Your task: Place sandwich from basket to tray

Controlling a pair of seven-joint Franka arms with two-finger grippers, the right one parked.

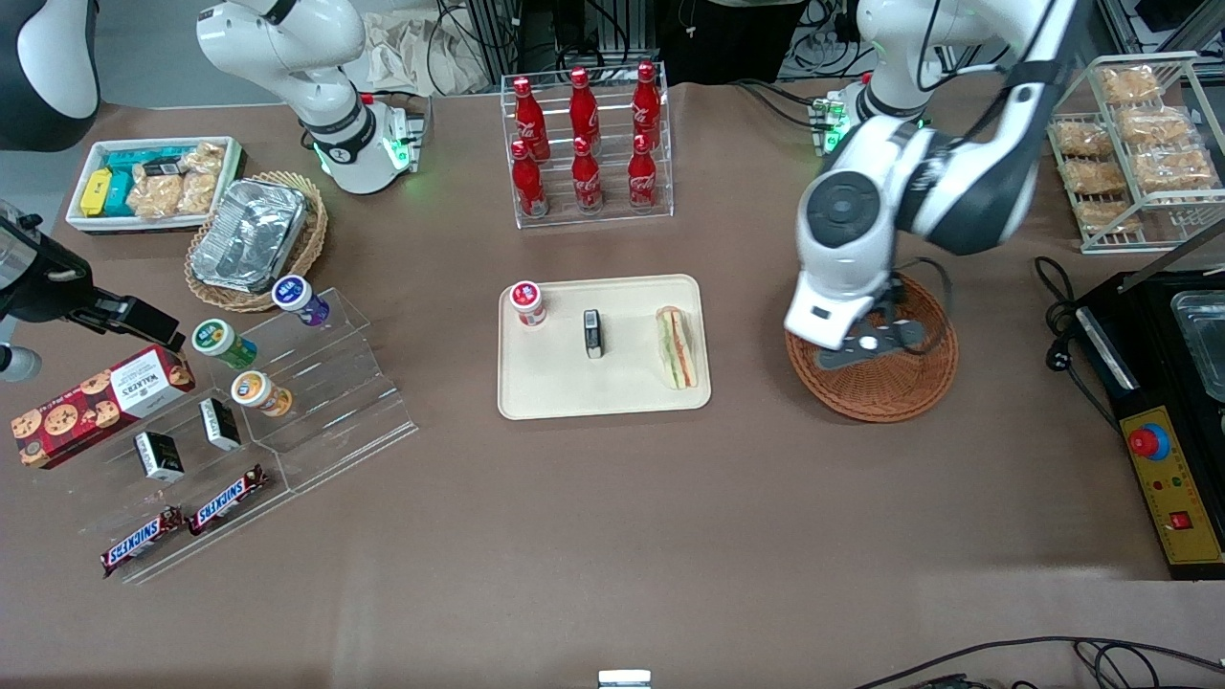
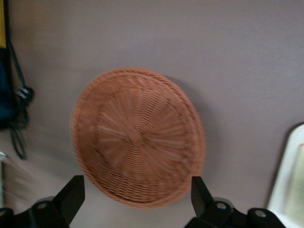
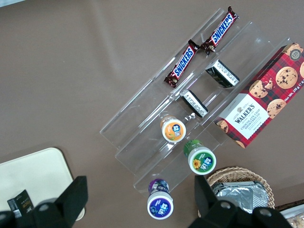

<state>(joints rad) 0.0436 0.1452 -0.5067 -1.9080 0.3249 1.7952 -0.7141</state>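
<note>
- Well, the sandwich point(image 1: 677, 347) lies on the cream tray point(image 1: 612, 397), by its edge nearest the wicker basket point(image 2: 137, 137).
- Left gripper point(image 2: 137, 199) hangs above that basket, fingers point(image 2: 71, 194) spread wide, holding nothing.

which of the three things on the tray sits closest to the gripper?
The sandwich, lying along the tray edge nearest the basket, where the open gripper hovers. The red-lidded cup and small dark box lie farther away.
</note>
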